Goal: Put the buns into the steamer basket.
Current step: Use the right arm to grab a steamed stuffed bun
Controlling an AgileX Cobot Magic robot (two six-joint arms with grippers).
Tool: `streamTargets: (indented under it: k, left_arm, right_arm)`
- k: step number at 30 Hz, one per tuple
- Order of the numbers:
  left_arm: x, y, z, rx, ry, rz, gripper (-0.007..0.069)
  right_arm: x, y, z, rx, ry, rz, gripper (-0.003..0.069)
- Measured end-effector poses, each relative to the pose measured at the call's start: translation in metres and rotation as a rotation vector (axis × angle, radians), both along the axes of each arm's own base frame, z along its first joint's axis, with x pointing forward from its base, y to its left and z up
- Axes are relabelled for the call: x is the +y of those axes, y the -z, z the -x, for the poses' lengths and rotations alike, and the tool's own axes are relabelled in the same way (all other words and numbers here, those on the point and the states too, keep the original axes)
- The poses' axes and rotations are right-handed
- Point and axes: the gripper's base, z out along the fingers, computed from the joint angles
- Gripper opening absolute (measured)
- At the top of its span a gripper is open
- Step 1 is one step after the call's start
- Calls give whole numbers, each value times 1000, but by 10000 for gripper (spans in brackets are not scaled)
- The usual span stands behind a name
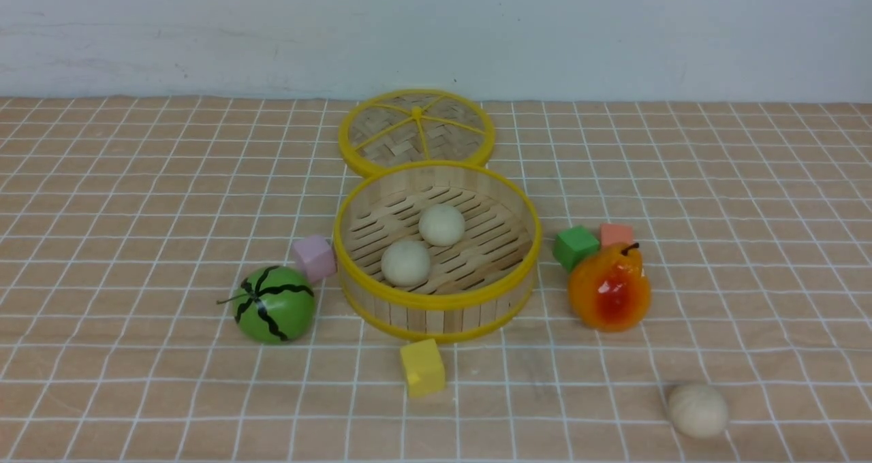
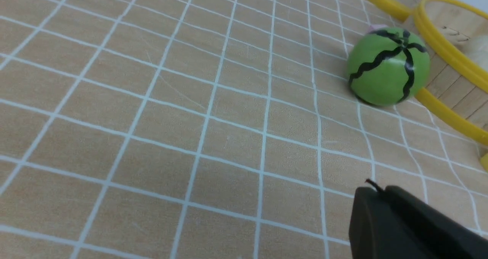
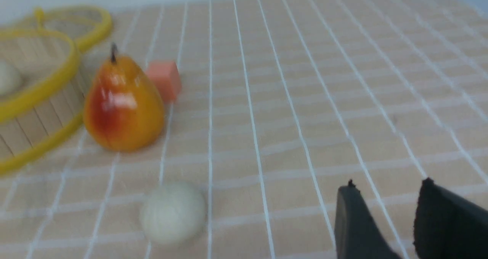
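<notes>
Front view: two buns [image 1: 441,225] in steamer basket [image 1: 436,318]; left jaws together, right jaws apart, empty.

A: What is covering the table?
B: A tan checked cloth [image 1: 136,177] is lying over it, reaching up to the far edge by the wall.
A: And what is sitting on it?
B: The steamer basket [image 1: 436,313] is standing mid-table, with its woven lid [image 1: 416,133] lying just behind, toward the far edge. A toy watermelon [image 1: 274,304] and a purple cube [image 1: 314,258] are sitting on the basket's left, and a yellow cube [image 1: 422,367] just in front. On its right, a green cube [image 1: 575,246], a salmon cube [image 1: 616,234] and an orange pear [image 1: 608,287] are clustering together. One cream-white bun [image 1: 697,410] is lying alone toward the near right corner.
</notes>
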Motion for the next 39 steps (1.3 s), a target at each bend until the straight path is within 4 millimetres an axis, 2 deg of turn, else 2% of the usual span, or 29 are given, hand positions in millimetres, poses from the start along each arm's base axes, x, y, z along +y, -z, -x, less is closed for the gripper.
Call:
streamTargets:
  k: [9,13,15,16,19,22,23,24,27,30,32,39]
  left_arm:
    - [-6,0,1,-1,128,-8,29]
    - [-7,0,1,-1,130,-8,31]
    - [-7,0,1,-1,130,-8,35]
    - [-7,0,1,-1,130,-8,36]
    - [-6,0,1,-2,130,-14,38]
    - [-6,0,1,-2,129,-15,38]
    - [-6,0,1,-2,129,-15,38]
    - [-6,0,1,-2,129,-15,38]
    - [-6,0,1,-2,129,-15,40]
    - [-6,0,1,-2,129,-15,43]
    - [-6,0,1,-2,129,-15,48]
    - [-6,0,1,-2,129,-15,55]
  right_arm:
    - [1,-22,0,-238,-15,12,241]
    - [1,-29,1,-319,-17,-103,241]
    - [1,-47,5,-373,-21,-278,241]
    - [1,-49,5,-378,-22,-290,241]
    - [2,-97,15,-432,-44,-392,241]
    - [3,-138,15,-361,-47,-373,241]
    - [4,-136,15,-347,-46,-372,241]
    - [4,-149,13,-309,-43,-351,241]
    - [3,-171,-3,-28,-5,-229,241]
    - [1,-173,-14,127,12,-160,241]
    - [-1,-167,-28,265,14,-90,241]
    - [6,-159,-47,356,-71,-57,241]
